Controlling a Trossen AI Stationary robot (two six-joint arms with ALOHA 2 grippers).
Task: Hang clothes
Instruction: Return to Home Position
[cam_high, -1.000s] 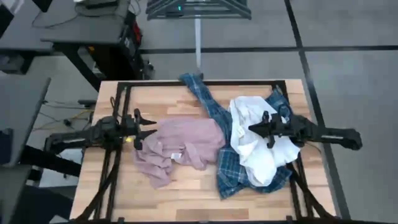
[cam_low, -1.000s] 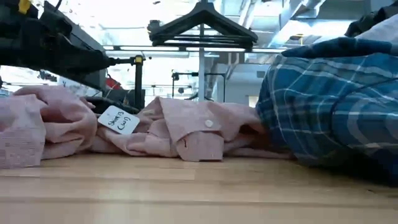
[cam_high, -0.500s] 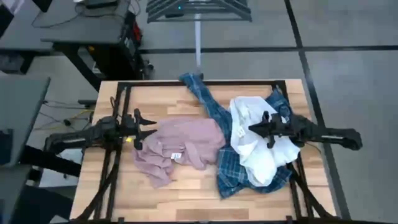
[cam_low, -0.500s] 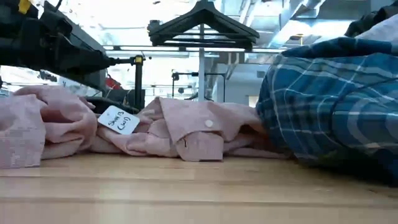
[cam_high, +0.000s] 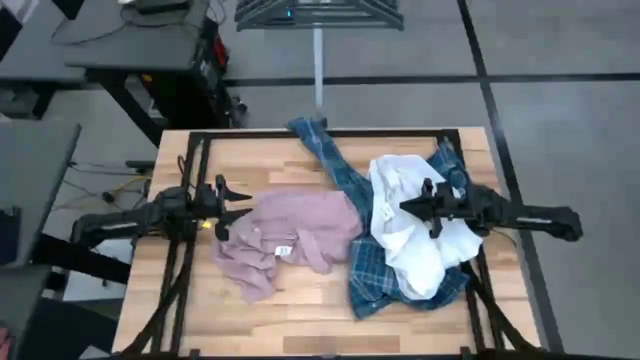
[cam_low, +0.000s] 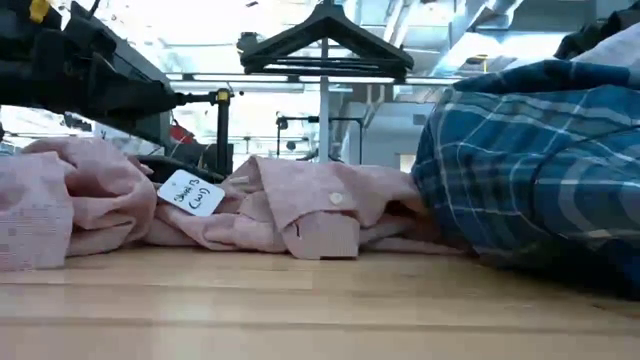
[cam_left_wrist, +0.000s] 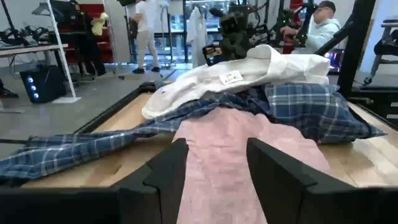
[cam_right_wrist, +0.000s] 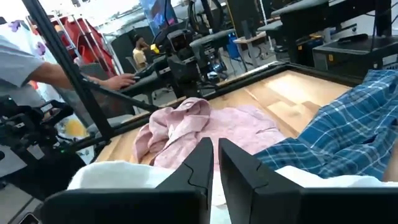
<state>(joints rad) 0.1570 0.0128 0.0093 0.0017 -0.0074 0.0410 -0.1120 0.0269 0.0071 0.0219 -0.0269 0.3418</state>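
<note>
Wooden table (cam_high: 300, 165), pink shirt (cam_high: 295, 230) beside left hand (cam_high: 244, 205)

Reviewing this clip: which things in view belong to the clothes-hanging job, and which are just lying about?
Job: dusty pink shirt, blue-and-white plaid shirt and plain white shirt, heaped on the wooden table; dark hangers beyond it; left gripper and right gripper above the heap.
Not the job: grey desk; person in the room.
</note>
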